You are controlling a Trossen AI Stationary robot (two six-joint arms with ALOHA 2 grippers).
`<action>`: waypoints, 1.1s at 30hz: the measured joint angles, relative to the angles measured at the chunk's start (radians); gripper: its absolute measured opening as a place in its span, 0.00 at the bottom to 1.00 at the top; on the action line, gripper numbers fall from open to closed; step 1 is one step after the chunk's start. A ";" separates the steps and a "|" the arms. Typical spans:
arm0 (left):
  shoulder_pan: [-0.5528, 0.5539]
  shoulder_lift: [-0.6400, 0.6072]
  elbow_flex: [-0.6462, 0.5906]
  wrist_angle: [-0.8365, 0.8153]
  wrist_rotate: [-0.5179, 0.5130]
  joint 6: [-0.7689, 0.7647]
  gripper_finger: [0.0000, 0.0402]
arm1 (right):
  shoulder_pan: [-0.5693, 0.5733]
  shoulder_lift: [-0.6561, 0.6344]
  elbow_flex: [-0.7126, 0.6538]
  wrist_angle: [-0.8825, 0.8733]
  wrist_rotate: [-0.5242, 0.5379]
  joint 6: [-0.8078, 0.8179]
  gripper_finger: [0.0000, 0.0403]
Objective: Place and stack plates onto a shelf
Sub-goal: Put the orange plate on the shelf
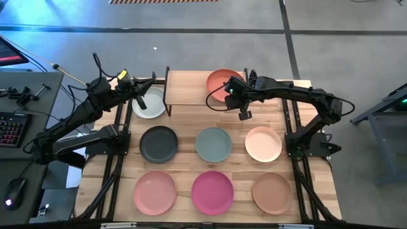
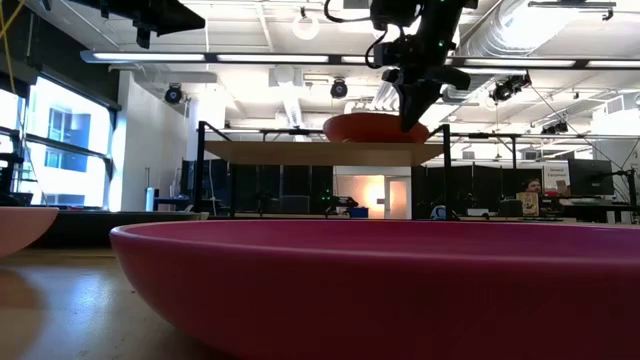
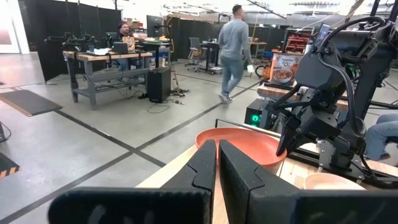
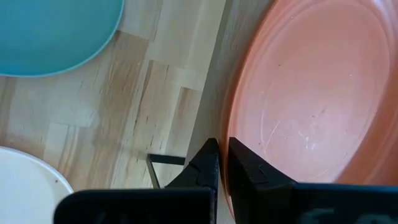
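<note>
1 plate of 8 is on the shelf [image 1: 187, 88]: the terracotta plate [image 1: 219, 84] sits on the right part of the light-wood top, its near edge at or slightly past the shelf's front edge. The other 7 are on the table [image 1: 184, 156]. The white-grey plate [image 1: 148, 104] lies just left of the shelf. The charcoal plate [image 1: 159, 143], the sage green plate [image 1: 213, 144] and the cream-peach plate [image 1: 263, 143] form the middle row. The light pink plate [image 1: 154, 191], the magenta plate [image 1: 212, 191] and the tan plate [image 1: 272, 192] form the front row.

The right gripper [image 1: 243, 115] hangs at the terracotta plate's front rim. Its fingers are closed on the rim, which runs between the tips in the right wrist view. The left gripper [image 1: 141, 102] is over the white-grey plate, fingers pressed shut and empty.

Assessment: the task is at an early stage. No stack exists yet. The left half of the shelf is bare. The shelf appears to take 2 plates side by side, so the remaining 7 must go up in piles.
</note>
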 joint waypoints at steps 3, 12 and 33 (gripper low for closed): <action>0.000 0.000 0.000 0.000 0.000 0.000 0.02 | 0.000 0.000 0.000 0.000 0.000 0.003 0.00; 0.000 0.000 0.000 0.000 0.000 0.000 0.02 | 0.000 0.000 0.000 0.018 -0.028 0.004 0.00; 0.000 0.000 0.000 0.000 0.000 0.000 0.02 | -0.047 0.000 0.000 0.027 -0.125 0.049 0.00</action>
